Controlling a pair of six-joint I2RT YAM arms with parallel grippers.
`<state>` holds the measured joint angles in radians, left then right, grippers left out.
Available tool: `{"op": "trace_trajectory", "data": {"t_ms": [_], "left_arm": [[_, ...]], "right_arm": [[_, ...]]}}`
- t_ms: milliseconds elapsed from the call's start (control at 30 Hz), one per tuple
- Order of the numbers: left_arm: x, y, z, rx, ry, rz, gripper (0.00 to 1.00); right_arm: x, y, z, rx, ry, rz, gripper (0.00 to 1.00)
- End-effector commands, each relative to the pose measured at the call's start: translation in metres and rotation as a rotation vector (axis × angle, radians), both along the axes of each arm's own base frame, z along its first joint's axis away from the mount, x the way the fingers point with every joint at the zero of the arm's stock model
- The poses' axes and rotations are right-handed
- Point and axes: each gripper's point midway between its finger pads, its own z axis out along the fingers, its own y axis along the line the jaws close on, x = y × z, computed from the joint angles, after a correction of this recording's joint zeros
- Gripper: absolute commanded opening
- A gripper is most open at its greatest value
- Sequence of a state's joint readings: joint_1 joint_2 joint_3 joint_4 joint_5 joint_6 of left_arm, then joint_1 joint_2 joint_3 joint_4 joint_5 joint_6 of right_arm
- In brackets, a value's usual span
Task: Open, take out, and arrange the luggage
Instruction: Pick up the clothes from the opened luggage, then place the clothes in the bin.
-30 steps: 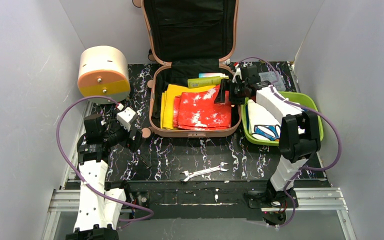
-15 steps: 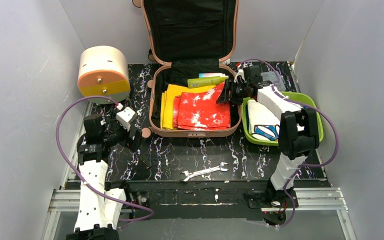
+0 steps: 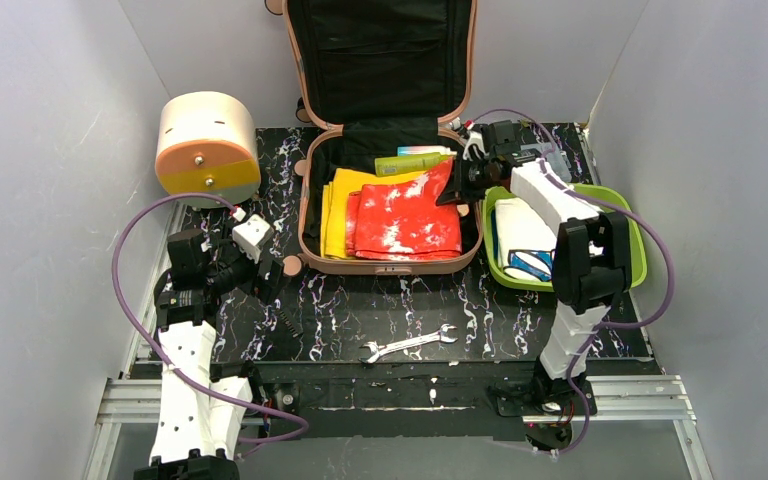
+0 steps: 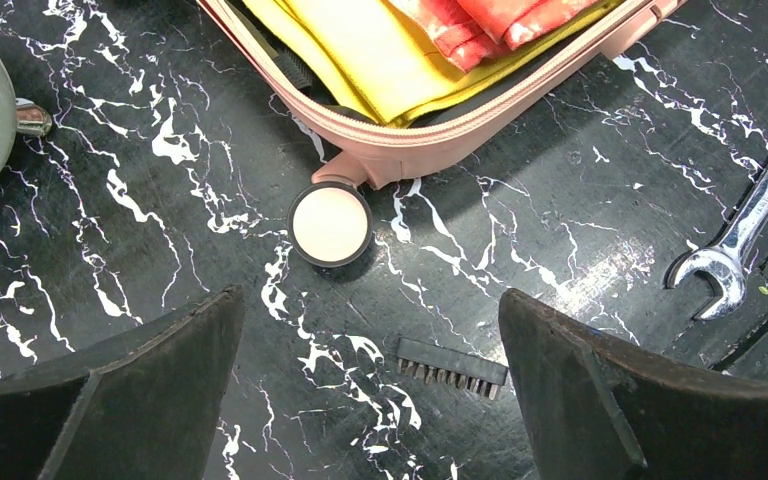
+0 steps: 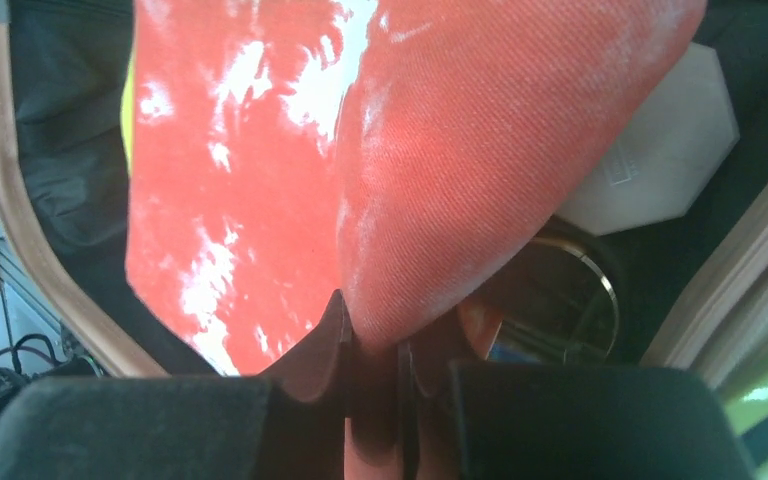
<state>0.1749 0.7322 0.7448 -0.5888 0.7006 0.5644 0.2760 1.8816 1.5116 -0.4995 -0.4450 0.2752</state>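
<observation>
Right gripper (image 5: 375,345) just pinched a corner of the red cloth (image 3: 400,222) in the luggage (image 3: 390,266); I reckon it's ready to lift.

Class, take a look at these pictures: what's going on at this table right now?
The pink luggage lies open on the table, lid upright. The right gripper is shut on a corner of the red-and-white cloth inside, holding it raised. The left gripper hangs open over the table near a luggage wheel, holding nothing.
</observation>
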Motion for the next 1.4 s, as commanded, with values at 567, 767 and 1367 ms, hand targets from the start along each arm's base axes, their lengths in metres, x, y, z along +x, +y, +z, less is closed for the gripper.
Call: {"op": "trace_trajectory", "data": {"t_ms": [567, 767, 1367], "left_arm": [[0.003, 0.004, 0.001, -0.002, 0.0, 0.032, 0.98], [0.005, 0.004, 0.002, -0.006, 0.002, 0.034, 0.98], [0.003, 0.003, 0.001, -0.013, 0.004, 0.032, 0.98]], "right_arm": [[-0.006, -0.148, 0.109, -0.396, -0.294, -0.217, 0.01], [-0.016, -0.209, 0.103, -0.579, -0.299, -0.245, 0.01], [0.002, -0.331, 0.064, -0.791, -0.251, -0.199, 0.01]]}}
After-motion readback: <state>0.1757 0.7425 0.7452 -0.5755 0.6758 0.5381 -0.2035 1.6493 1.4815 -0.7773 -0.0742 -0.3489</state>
